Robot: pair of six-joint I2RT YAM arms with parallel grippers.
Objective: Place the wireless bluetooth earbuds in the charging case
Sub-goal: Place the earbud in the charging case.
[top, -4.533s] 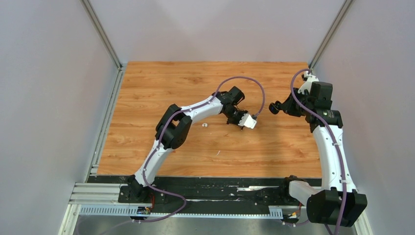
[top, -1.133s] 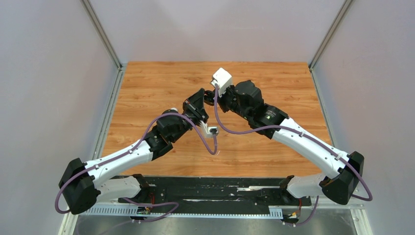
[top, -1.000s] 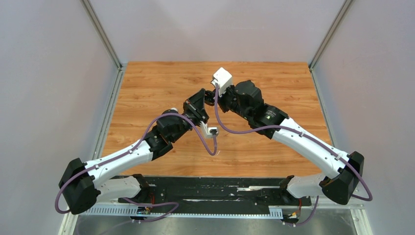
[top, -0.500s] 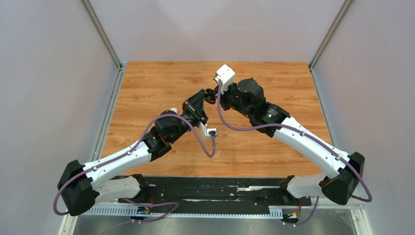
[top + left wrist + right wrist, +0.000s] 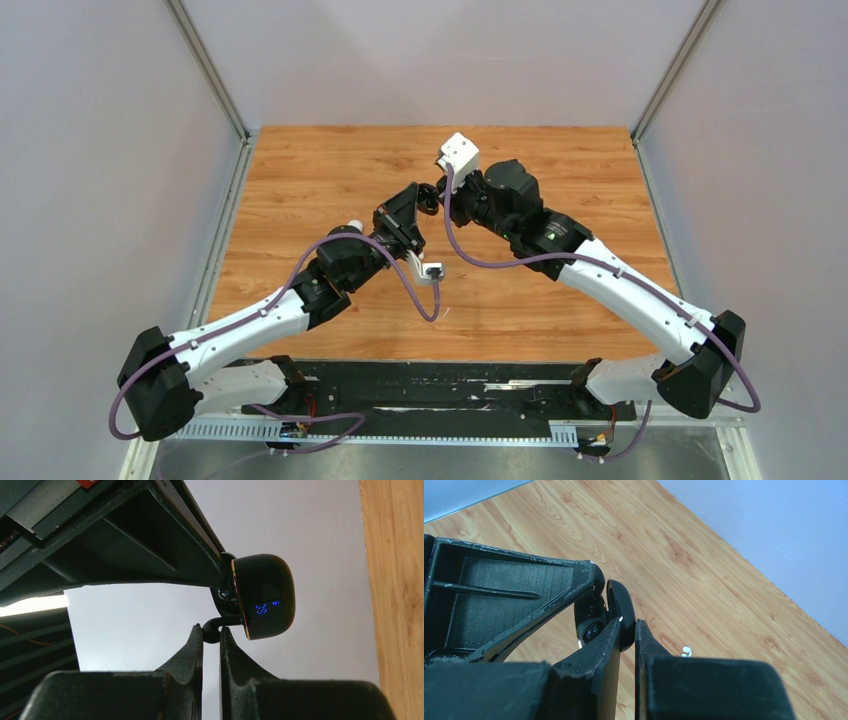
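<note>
Charging case [image 5: 262, 597], clamped by right gripper [image 5: 628, 625], has come from 2 o'clock to meet left gripper [image 5: 211, 632], closed on black earbud [image 5: 212, 626]: insertion likely starts.

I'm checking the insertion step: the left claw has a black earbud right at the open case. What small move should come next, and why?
Probably ease the left claw forward a touch, nudging the black earbud into the open case. The earbud sits at the case's mouth but does not look seated. The right claw is shut on the case and holds it off the table, so a gentle push looks enough.
</note>
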